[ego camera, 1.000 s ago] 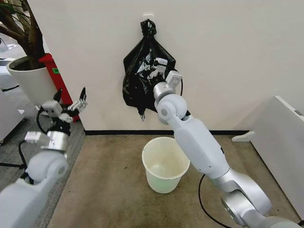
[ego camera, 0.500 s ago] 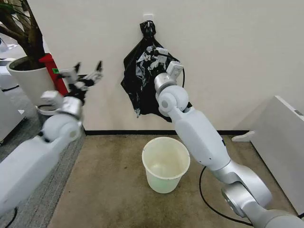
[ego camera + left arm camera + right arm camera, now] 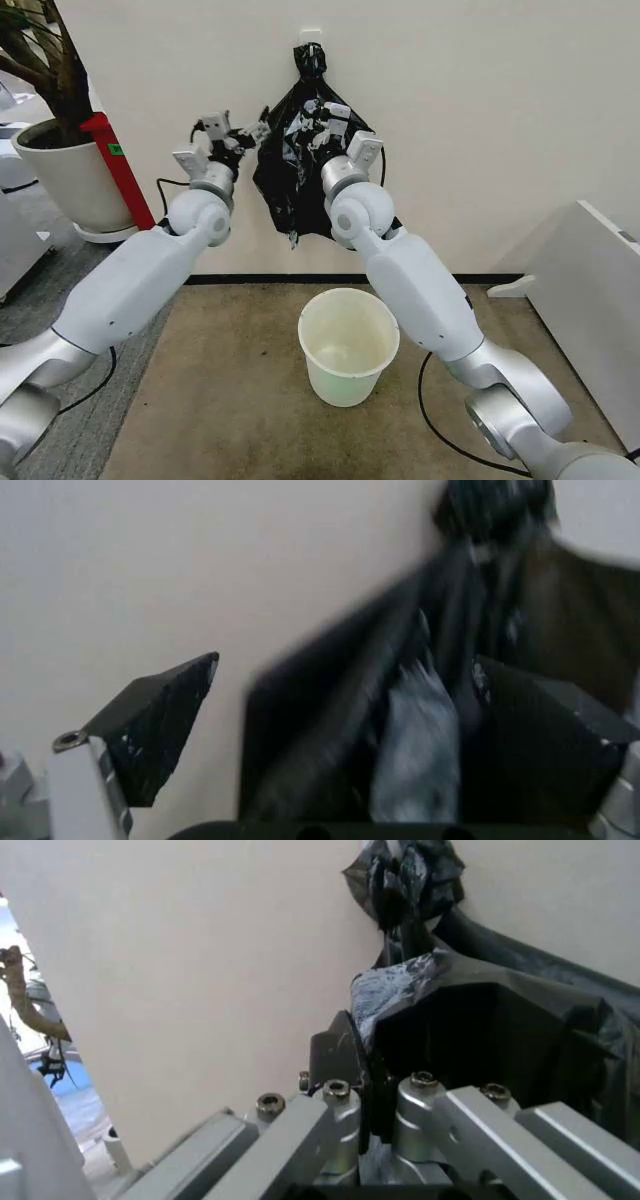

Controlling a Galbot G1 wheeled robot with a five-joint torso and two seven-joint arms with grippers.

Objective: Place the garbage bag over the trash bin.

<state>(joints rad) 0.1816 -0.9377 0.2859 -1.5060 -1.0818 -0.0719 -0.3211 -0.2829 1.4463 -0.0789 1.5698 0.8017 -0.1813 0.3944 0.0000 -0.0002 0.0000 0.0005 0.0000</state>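
Trash bin sits empty on the floor nearest the robot, below both raised arms. Higher up at the wall, the right gripper is pinched on a fold of the garbage bag, which hangs by its knotted top; the left gripper is spread wide at the bag's edge. Judged step: getting the bag off the wall; next, the left needs to clamp a fold.
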